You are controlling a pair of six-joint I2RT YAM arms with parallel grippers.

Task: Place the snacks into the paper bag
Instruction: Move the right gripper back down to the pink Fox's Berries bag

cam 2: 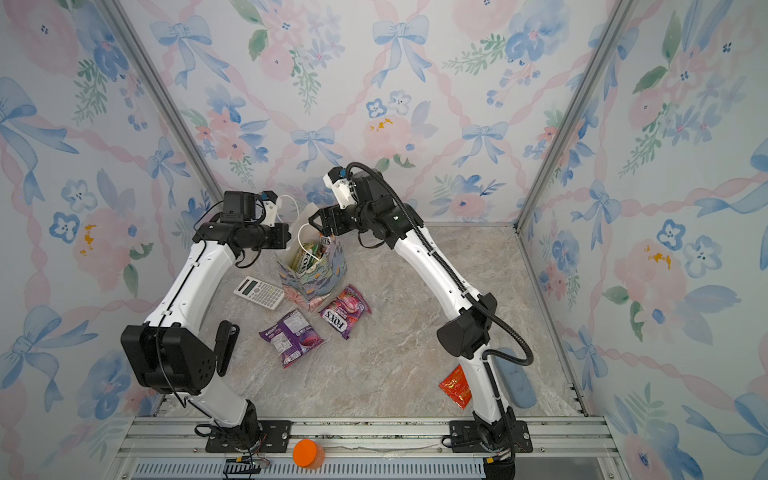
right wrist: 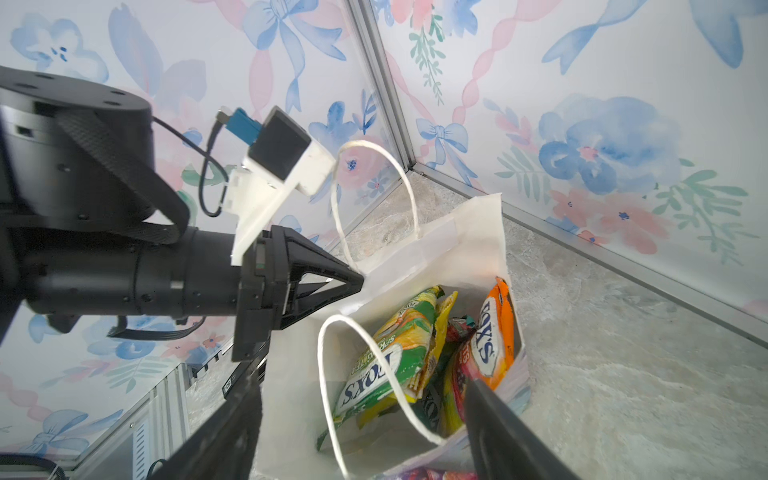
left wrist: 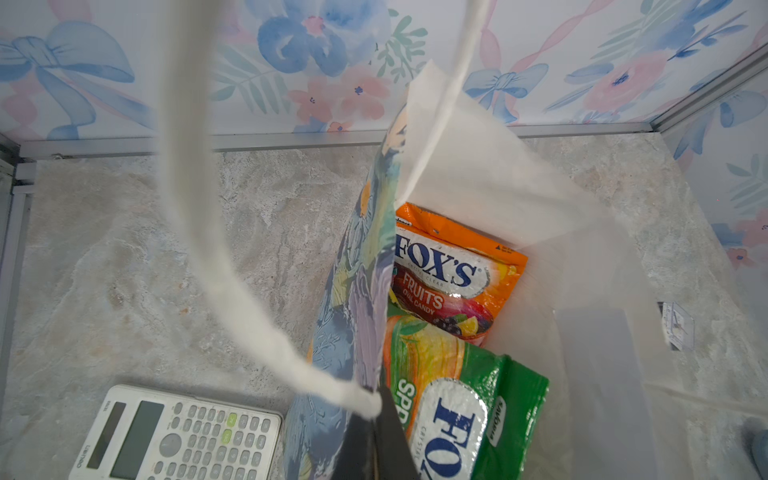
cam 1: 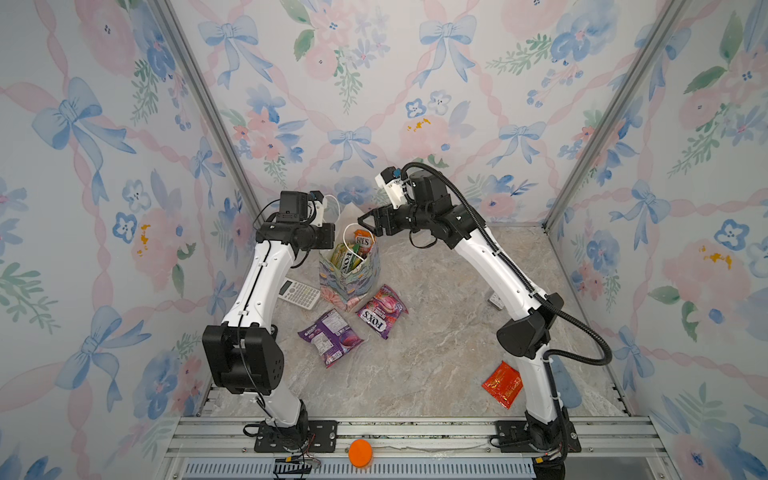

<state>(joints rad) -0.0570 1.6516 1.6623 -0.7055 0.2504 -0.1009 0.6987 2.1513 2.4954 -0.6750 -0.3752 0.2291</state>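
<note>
The paper bag (cam 1: 350, 286) (cam 2: 312, 282) stands upright at the back left, flowered outside and white inside. My left gripper (left wrist: 376, 440) (cam 1: 332, 233) is shut on its rim where a white cord handle (left wrist: 232, 270) is fixed. Inside the bag stand an orange FOX'S packet (left wrist: 453, 274) (right wrist: 494, 332), a green-yellow one (left wrist: 457, 407) (right wrist: 395, 357) and others. My right gripper (right wrist: 361, 390) (cam 1: 365, 222) hangs open just above the bag's mouth, holding nothing. A purple packet (cam 1: 330, 337), a pink FOX'S packet (cam 1: 381, 311) and a red sachet (cam 1: 502, 383) lie on the table.
A grey-white calculator (cam 1: 299, 293) (left wrist: 178, 436) lies left of the bag, under the left arm. A small square clock (cam 1: 496, 300) (left wrist: 677, 326) sits behind the right arm. An orange disc (cam 1: 360, 453) rests on the front rail. Flowered walls close in the back and both sides.
</note>
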